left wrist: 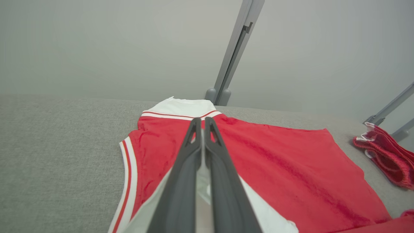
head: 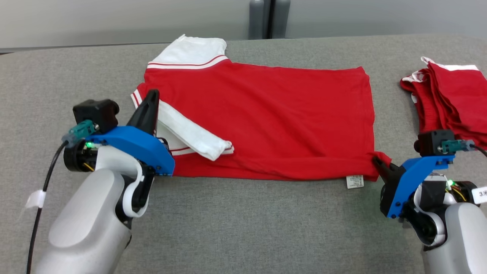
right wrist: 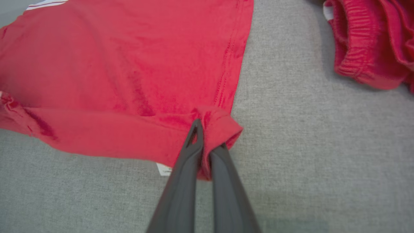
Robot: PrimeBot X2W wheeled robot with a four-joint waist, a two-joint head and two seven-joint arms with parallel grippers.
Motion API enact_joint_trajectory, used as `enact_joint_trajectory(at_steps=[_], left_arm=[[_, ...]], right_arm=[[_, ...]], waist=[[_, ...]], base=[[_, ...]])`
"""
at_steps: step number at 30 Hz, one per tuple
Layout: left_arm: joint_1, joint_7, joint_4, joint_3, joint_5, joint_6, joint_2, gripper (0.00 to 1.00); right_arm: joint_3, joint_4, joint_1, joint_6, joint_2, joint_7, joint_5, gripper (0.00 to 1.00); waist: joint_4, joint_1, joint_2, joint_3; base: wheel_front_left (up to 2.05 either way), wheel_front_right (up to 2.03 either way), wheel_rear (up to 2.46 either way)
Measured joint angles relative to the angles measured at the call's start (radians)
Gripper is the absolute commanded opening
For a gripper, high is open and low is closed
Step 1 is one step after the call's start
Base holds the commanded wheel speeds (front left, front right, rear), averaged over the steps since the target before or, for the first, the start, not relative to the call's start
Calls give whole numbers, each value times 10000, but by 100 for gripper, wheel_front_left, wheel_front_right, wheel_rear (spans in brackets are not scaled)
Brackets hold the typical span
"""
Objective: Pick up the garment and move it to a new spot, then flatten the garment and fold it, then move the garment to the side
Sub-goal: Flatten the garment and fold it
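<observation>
The garment (head: pixel 274 114) is a red shirt with white sleeves, spread on the grey table (head: pixel 236 228). One white sleeve (head: pixel 190 133) lies folded over the red body. My left gripper (head: pixel 151 95) is at the shirt's left end, shut with white cloth pinched between its fingers (left wrist: pixel 181 181); its tips (left wrist: pixel 202 120) point toward the far sleeve (left wrist: pixel 184 108). At the near right hem corner, my right gripper (head: pixel 376 161) is shut on the red cloth (right wrist: pixel 220 129), which bunches up around the fingers (right wrist: pixel 181 187). A white label (head: pixel 354 182) sticks out from the near hem.
A second red garment (head: pixel 449 99) lies in a folded heap at the table's right edge, also seen as a red heap (right wrist: pixel 372 38) close to my right gripper. A grey post (head: pixel 268 19) stands behind the table's far edge. Bare grey table runs along the front.
</observation>
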Motion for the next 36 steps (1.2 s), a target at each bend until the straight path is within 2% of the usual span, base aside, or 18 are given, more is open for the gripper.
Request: enact_joint_trajectory(at_steps=[15, 18, 19, 20, 25, 26, 27, 28, 36], left_arm=[[-1640, -372, 2508, -105, 182, -591, -311, 0], [-1789, -523, 2867, -127, 182, -667, -393, 0], [-1826, -537, 2970, -123, 182, -677, -420, 0], [-1840, -575, 3060, -128, 180, -702, -443, 0], [-1952, -807, 3490, -73, 121, -702, -545, 0], [-2016, -869, 3559, -61, 109, -702, -552, 23], [-2051, -928, 3624, -42, 107, -698, -560, 56], [-2053, -1005, 3678, -36, 109, -683, -568, 100], [-2170, -1312, 3841, 31, 82, -702, -514, 100]], right_arm=[[-136, 1419, -1421, -2, 148, 161, -199, 0], [-144, 1678, -1692, -2, 159, 27, -255, 48], [-113, 1795, -1763, -2, 165, 19, -265, 95], [-65, 1879, -1819, -2, 173, -44, -267, 100], [-29, 2220, -2221, 0, 205, -731, -337, 100], [-104, 2282, -2325, 0, 221, -1009, -384, 100], [-104, 2389, -2429, -2, 217, -1149, -453, 100], [-109, 2477, -2470, -2, 219, -1248, -477, 100], [-167, 2801, -2599, -2, 255, -2033, -635, 100]], waist=[[-270, -1, 0, 210], [-310, -1, 0, 210], [-319, -1, 0, 207], [-326, -1, 0, 204], [-338, -1, 0, 219], [-335, -1, 0, 231], [-328, -1, 0, 239], [-321, -1, 0, 241], [-243, -1, 0, 214]], base=[[0, 0, 0], [0, 0, 0], [0, 0, 0], [0, 0, 0], [0, 0, 0], [0, 0, 0], [0, 0, 0], [0, 0, 0], [0, 0, 0]])
